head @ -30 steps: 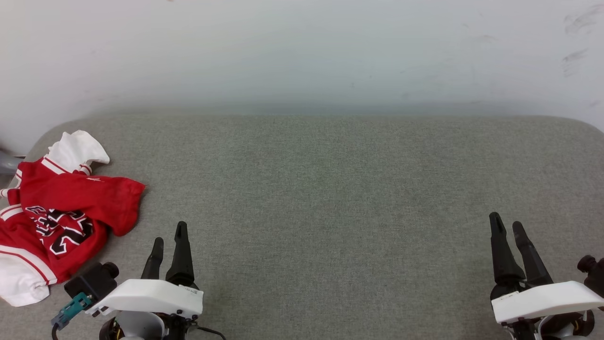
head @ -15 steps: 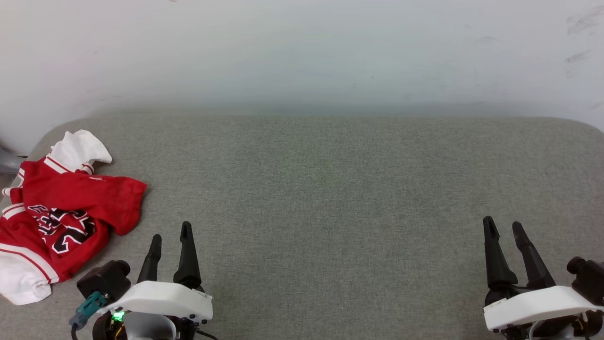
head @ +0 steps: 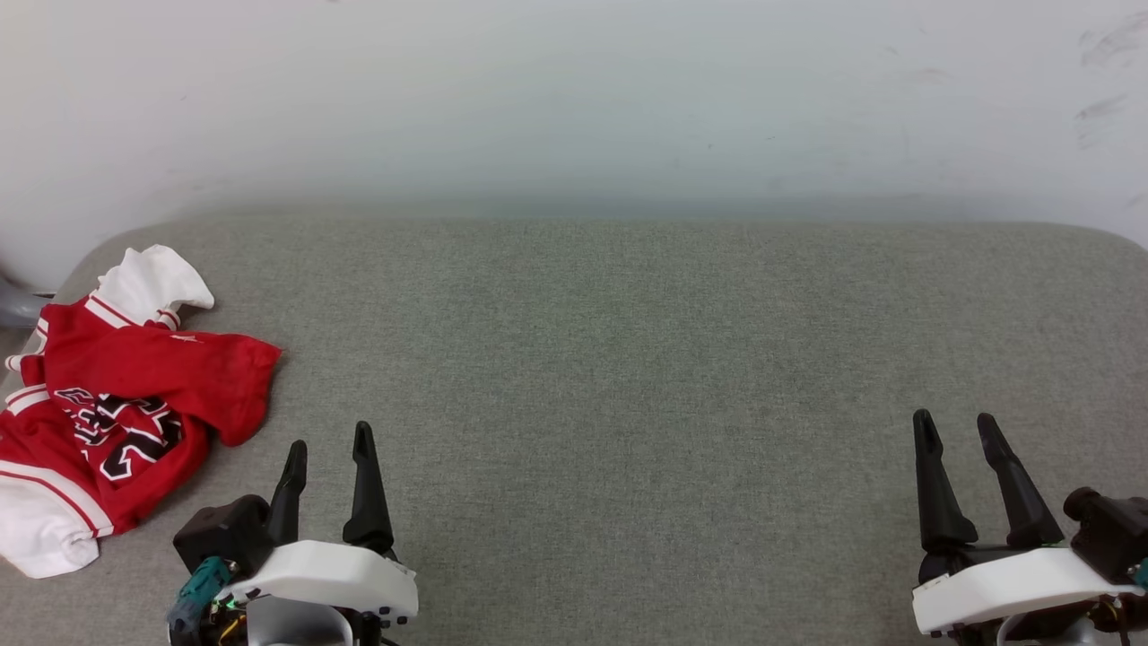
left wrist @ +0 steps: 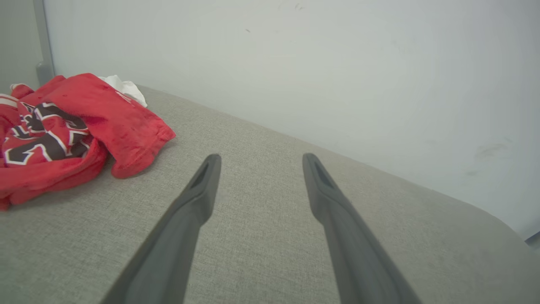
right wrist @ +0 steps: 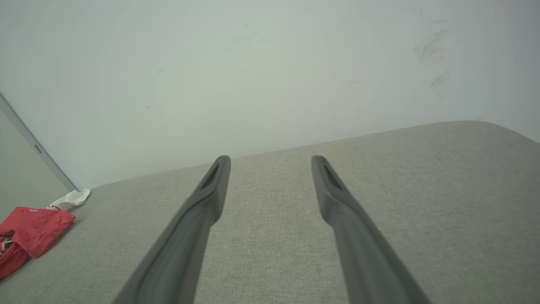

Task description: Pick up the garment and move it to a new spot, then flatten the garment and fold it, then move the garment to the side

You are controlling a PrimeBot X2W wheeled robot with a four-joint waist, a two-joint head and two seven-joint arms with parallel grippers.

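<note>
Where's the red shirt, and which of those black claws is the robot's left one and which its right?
the garment (head: 170, 368), head view, on its red body above the black lettering.
left gripper (head: 329, 437), head view, midway between its two fingertips.
right gripper (head: 954, 417), head view, midway between its two fingertips.

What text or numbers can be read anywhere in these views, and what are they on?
Jersey, chest print: black letters and a number outlined in white, but creased and folded over, so they cannot be read with confidence.
Jersey, small white mark on the red cloth: too small to read.
No other text can be read.
</note>
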